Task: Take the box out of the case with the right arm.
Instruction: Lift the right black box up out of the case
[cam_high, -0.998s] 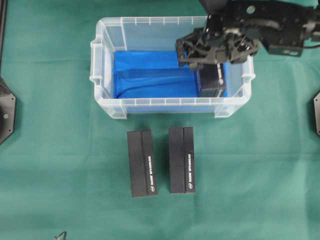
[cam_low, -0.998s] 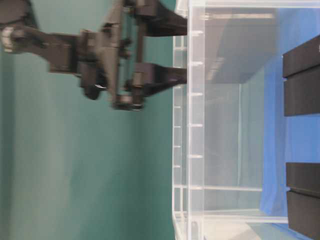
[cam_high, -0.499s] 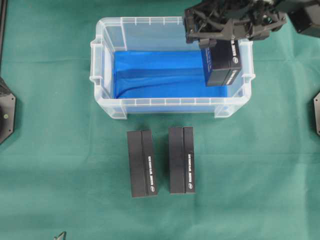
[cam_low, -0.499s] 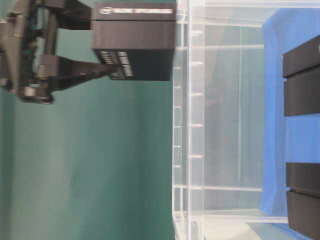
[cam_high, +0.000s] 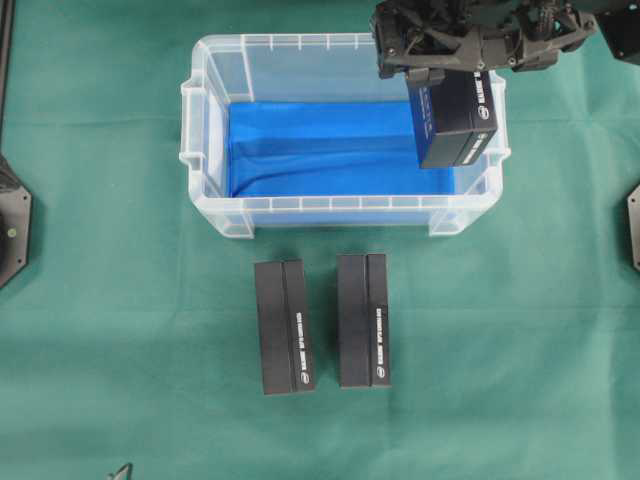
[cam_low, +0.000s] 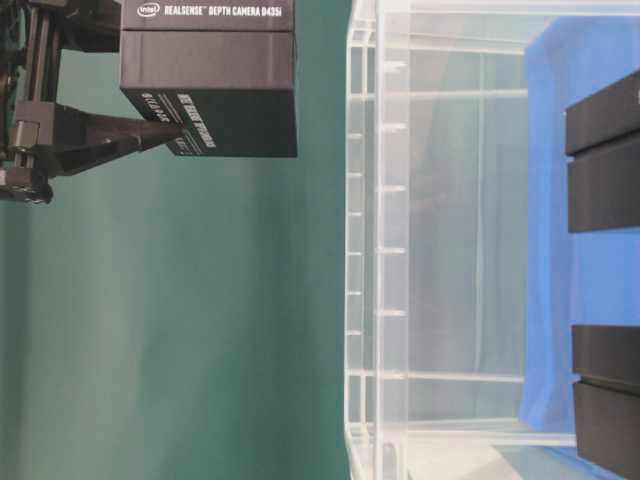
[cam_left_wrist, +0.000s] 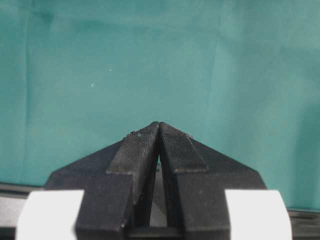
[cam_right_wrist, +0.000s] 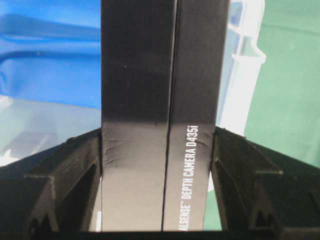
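Right gripper (cam_high: 455, 70) clamps the black box (cam_high: 457, 118), seen from overhead above the right end of the clear case (cam_high: 205, 130); two more boxes (cam_high: 284, 327) lie on the green cloth (cam_high: 100, 330) below. From table level, the box (cam_low: 210, 85) hangs clear of the case rim (cam_low: 365, 250). Left gripper (cam_left_wrist: 159, 132) shows its fingers pressed together over bare cloth. Right wrist view: fingers (cam_right_wrist: 75, 170) pinch the box (cam_right_wrist: 160, 110) on both sides.

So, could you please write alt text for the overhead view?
The right hand holds a black box above the right end of the clear case with blue lining. Two more black boxes lie side by side on the green cloth.
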